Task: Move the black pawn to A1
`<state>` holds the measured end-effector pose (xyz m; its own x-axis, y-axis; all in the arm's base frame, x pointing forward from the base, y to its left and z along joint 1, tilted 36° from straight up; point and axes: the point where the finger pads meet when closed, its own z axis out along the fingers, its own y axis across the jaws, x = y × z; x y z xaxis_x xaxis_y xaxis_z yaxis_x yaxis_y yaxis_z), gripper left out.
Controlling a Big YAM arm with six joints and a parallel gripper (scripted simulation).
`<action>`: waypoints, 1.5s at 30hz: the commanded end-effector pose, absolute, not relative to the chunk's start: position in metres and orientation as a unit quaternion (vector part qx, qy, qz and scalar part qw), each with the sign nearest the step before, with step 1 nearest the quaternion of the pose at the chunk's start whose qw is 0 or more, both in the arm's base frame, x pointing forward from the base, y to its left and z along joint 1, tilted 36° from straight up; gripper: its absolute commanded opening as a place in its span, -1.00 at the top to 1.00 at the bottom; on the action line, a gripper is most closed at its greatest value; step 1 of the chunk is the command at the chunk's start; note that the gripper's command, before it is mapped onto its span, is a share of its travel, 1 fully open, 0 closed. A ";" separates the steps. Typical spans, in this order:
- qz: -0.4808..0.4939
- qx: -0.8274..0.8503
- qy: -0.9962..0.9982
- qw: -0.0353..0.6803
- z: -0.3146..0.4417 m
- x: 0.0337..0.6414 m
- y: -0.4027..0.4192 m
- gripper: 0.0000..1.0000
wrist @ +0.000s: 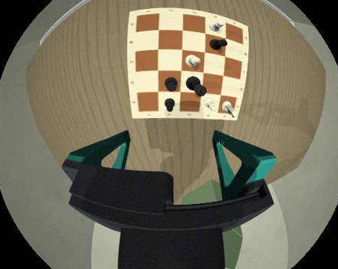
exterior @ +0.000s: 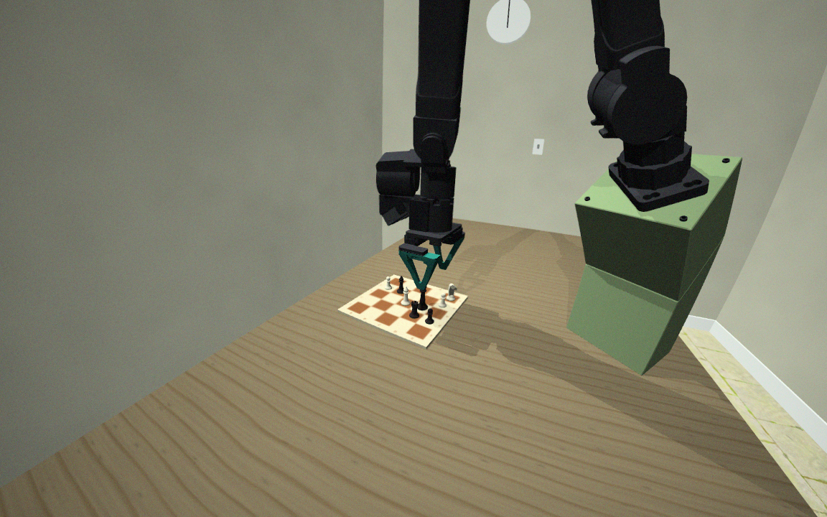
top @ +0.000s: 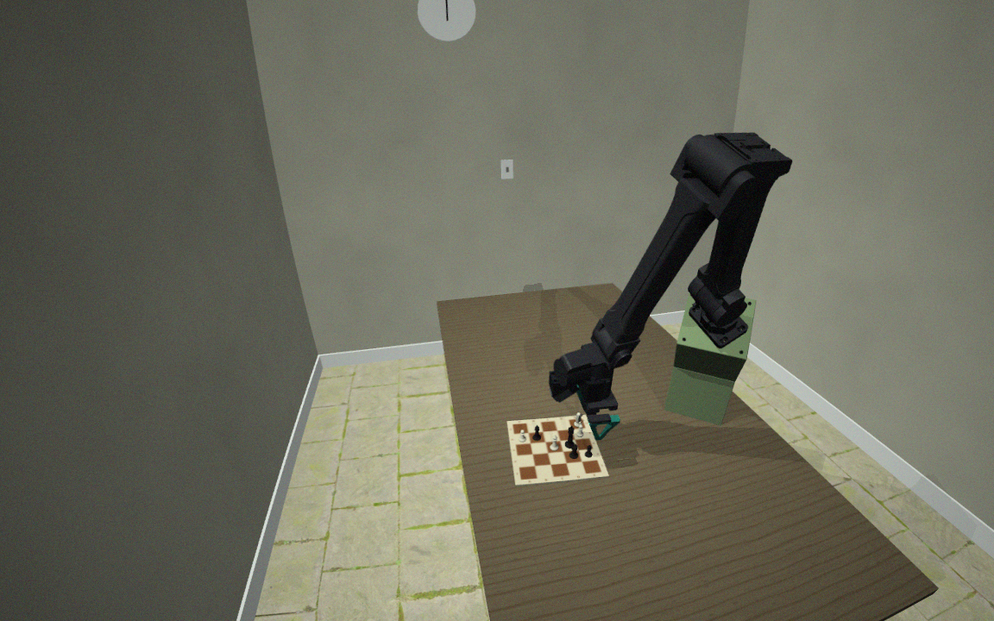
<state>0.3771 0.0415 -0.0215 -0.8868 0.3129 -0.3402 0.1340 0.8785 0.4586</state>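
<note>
Reaching for the black pawn [wrist: 169, 104] well means lowering the gripper [exterior: 425, 266] straight, its fingers spread wide and empty, around the pawn alone; it stands on the board [wrist: 148, 39] edge row nearest the pedestal-side table edge, beside taller pieces.

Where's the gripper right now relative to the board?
The open, empty gripper hangs above the chessboard's right edge, nearest the pedestal, in the exterior view.

Chess pieces [wrist: 194, 83] stand on the board [wrist: 148, 82], on the table [exterior: 314, 411].
</note>
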 end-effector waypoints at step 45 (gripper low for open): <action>0.144 -0.210 0.927 0.274 -0.026 0.382 0.041 0.36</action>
